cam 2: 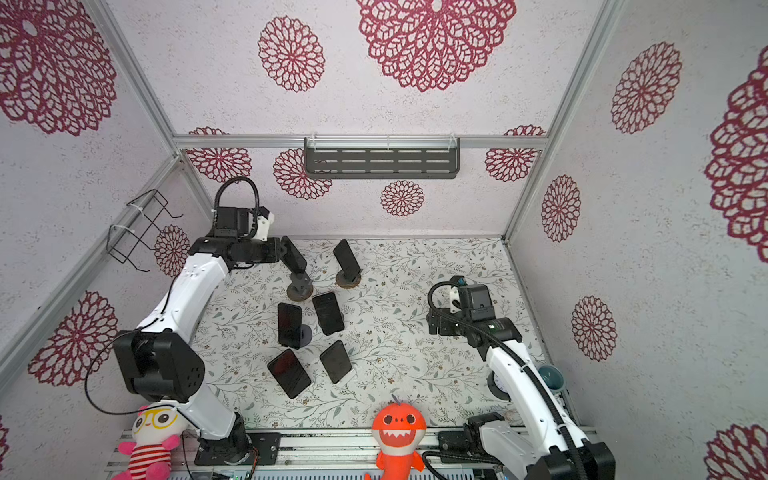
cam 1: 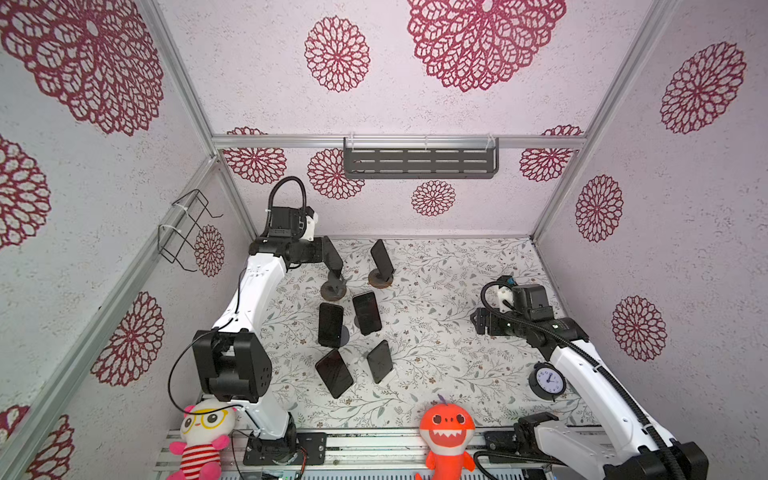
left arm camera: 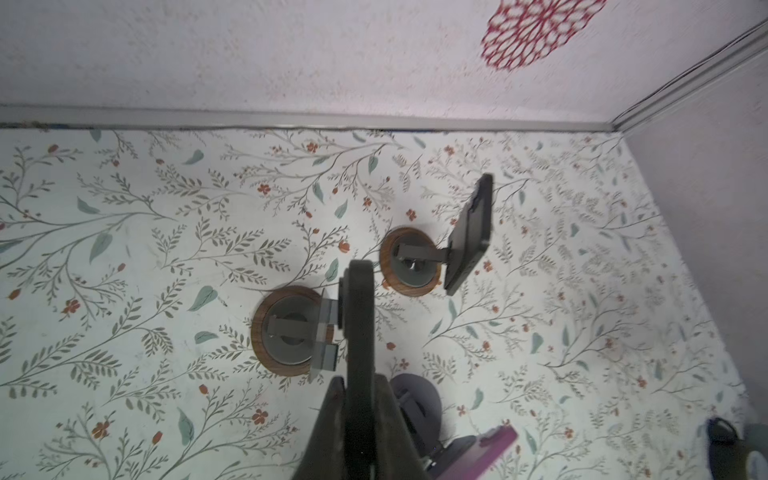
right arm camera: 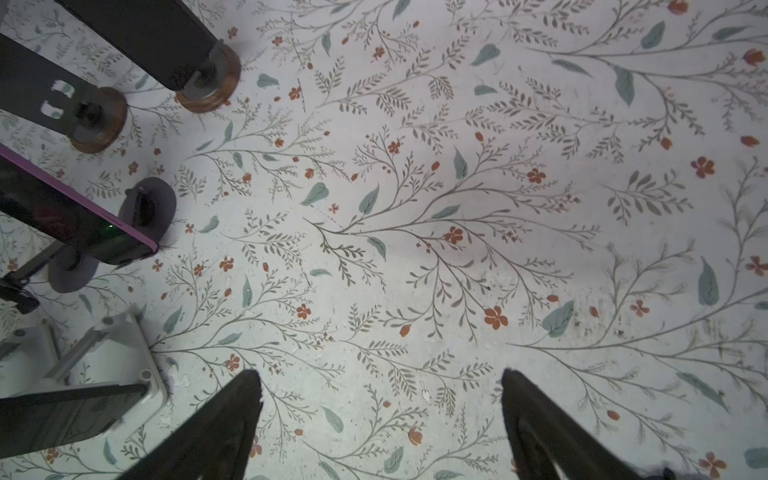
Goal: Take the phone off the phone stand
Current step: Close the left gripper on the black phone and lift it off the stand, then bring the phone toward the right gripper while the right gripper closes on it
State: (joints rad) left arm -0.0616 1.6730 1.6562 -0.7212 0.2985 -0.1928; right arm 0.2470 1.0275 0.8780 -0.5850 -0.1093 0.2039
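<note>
Right wrist view showed the right pincer (right arm camera: 380,374) with its jaws wide apart and nothing between them, hanging over bare floral tabletop (right arm camera: 478,257), well apart from the work.

Farther back, in the left wrist view, the left pincer (left arm camera: 359,388) was clamped on the phone (left arm camera: 358,307). The phone was seen edge-on between the fingers, one finger on each face. It was held clear of the grey cradle of its phone stand (left arm camera: 286,332), whose wood-rimmed base sat on the tabletop just beside it. Its lower edge had left the cradle's lip. In both top views this pair stood in the far row, on the left, the phone (cam 1: 332,254) jutting from the pincer above the stand.

The step in hand looked like the lift-off. To do it well, I judged, the grip should be kept firm and the phone drawn up and away along the cradle's lean, not sideways, so it would not knock the stand. The neighbouring phone (left arm camera: 469,232) stood near on its own stand and wanted a clear berth.
</note>
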